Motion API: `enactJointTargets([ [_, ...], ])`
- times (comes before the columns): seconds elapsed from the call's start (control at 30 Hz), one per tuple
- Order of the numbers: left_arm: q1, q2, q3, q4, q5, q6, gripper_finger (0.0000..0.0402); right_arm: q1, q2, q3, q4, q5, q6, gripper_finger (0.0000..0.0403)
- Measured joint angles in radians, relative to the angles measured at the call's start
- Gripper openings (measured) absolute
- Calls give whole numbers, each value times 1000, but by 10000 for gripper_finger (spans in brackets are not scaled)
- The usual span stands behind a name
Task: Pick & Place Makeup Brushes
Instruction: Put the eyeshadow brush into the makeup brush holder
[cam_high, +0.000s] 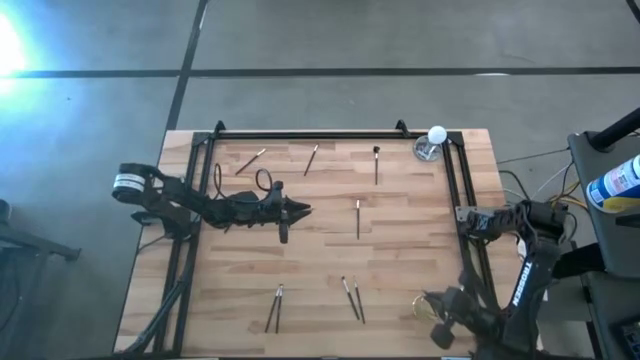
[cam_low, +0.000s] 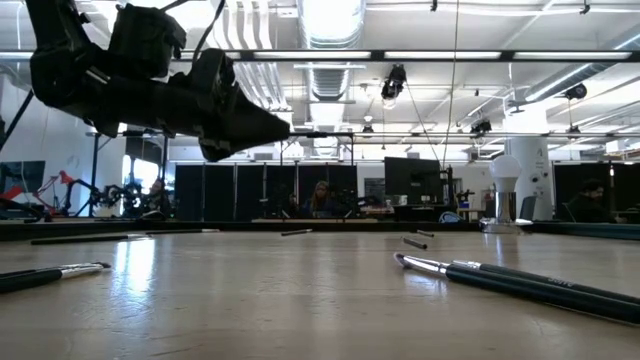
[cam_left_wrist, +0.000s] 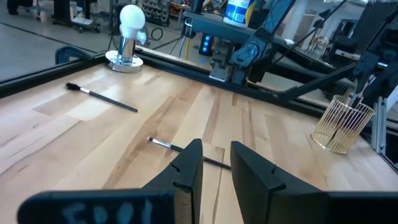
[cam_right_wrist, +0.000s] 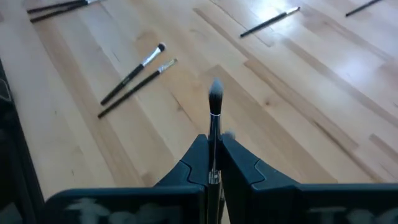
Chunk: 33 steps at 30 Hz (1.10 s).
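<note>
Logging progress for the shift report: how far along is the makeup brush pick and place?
Early. The gold wire holder shows a brush inside. The right gripper is shut on one brush near the table's right corner. The left gripper hovers open near the middle brush. Eight brushes lie loose, including the pair.

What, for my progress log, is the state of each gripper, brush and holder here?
Left gripper: open, empty, above the table.
Right gripper: shut on a black-handled makeup brush, bristles pointing forward.
Loose dark-handled brushes: lying flat on the light wooden table, none grasped.
Gold wire cup: upright at the table's edge.
</note>
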Motion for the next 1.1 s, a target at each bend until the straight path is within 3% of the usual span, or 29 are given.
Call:
enactJointTargets([
  [0.43,0,0,0,-6,0,-9,75,-3,29,4,6,-108,28,78],
  [0.63,0,0,0,-6,0,-29,75,-9,-57,45,1,-229,-108,75],
  [0.73,0,0,0,-6,0,-32,75,-17,-131,48,8,-193,-179,56],
  [0.93,0,0,0,-41,0,-50,68,-103,-293,-60,151,-46,-525,10],
  [1.1,0,0,6,-126,0,-76,43,-267,-466,-302,483,-36,-929,8],
])
